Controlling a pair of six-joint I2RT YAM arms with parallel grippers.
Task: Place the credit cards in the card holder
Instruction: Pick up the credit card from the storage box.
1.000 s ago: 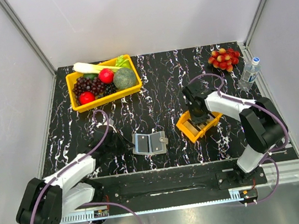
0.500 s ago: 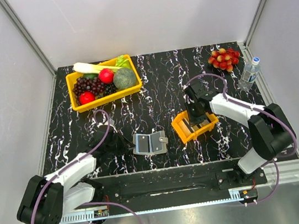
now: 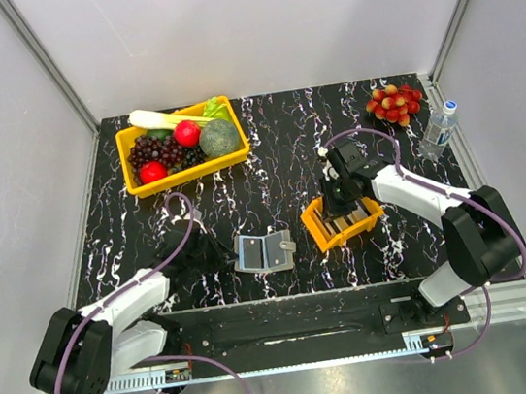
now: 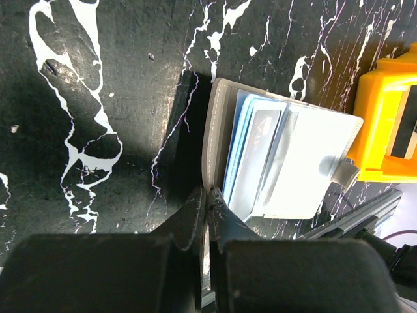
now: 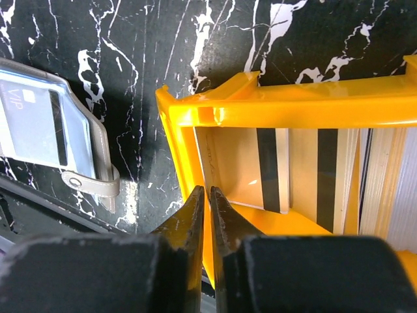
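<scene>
Right claw (image 5: 207, 195) now is closed at the end card's edge and has pulled the tray, cards (image 5: 306, 189) inside, nearer the open holder (image 3: 264, 252). Left claw (image 4: 207, 195), pressed together, sits at its corner. I judge transfer shorter.

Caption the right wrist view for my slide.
Right gripper closed at the edge of the end card in the orange tray, credit cards inside, open card holder beside it.
</scene>
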